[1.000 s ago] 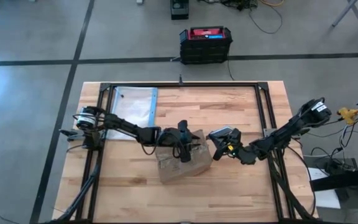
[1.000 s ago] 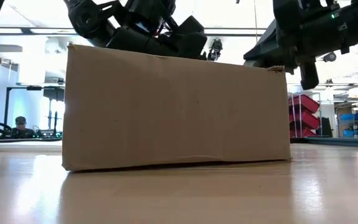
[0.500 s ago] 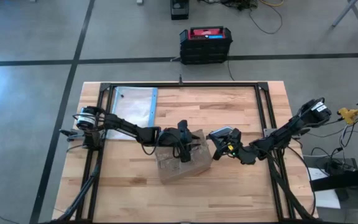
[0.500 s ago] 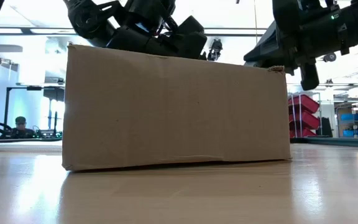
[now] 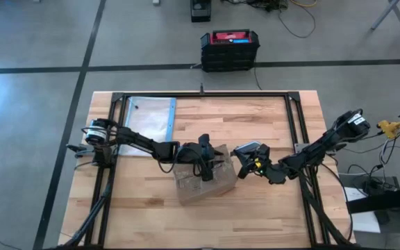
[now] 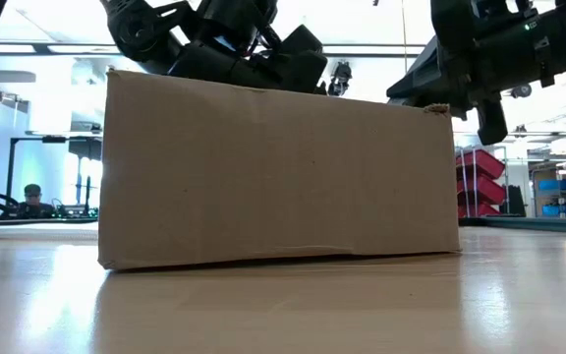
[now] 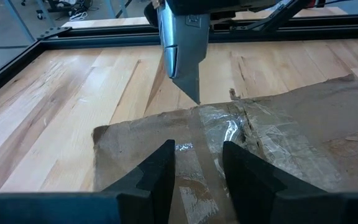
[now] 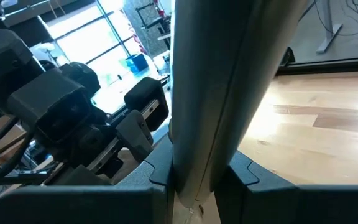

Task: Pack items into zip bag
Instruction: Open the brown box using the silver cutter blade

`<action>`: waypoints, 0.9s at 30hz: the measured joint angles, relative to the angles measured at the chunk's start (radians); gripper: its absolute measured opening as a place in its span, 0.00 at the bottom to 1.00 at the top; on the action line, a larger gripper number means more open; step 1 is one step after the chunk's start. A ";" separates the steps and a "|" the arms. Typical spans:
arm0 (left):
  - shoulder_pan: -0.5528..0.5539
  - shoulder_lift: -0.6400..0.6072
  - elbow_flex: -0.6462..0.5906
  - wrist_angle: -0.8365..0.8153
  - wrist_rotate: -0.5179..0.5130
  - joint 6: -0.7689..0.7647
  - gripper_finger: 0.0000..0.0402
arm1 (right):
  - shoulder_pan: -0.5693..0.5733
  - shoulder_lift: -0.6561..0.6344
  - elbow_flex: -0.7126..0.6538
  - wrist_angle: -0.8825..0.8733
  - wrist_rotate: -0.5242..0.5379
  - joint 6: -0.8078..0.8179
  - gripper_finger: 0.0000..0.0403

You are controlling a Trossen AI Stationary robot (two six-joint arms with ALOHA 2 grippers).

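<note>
The left tool most likely grips the cardboard box point(image 6: 278, 177), the right tool point(image 8: 197, 177) clamps a grey stick point(image 7: 185, 56) — pressing its tip could shove the box.

Zip bag point(image 5: 149, 116): clear, flat, rectangular, blue strip along one long edge; lies on table at far-left corner. Items: not discernible.

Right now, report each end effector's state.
Left end effector: partly closed, most likely gripping the cardboard box.
Right end effector: closed on the grey tool.
</note>
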 joint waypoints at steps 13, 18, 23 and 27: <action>0.000 0.000 0.000 0.001 0.000 0.000 0.30 | 0.006 0.000 0.000 -0.007 0.000 0.052 0.13; 0.000 0.000 -0.001 0.001 -0.001 0.000 0.30 | 0.014 0.000 0.000 -0.009 0.003 0.074 0.13; 0.000 0.000 -0.001 0.001 -0.001 0.000 0.30 | 0.021 0.000 0.000 -0.010 0.007 0.088 0.13; 0.000 0.000 -0.001 0.001 -0.001 -0.002 0.30 | 0.020 0.000 0.001 -0.006 0.019 0.082 0.13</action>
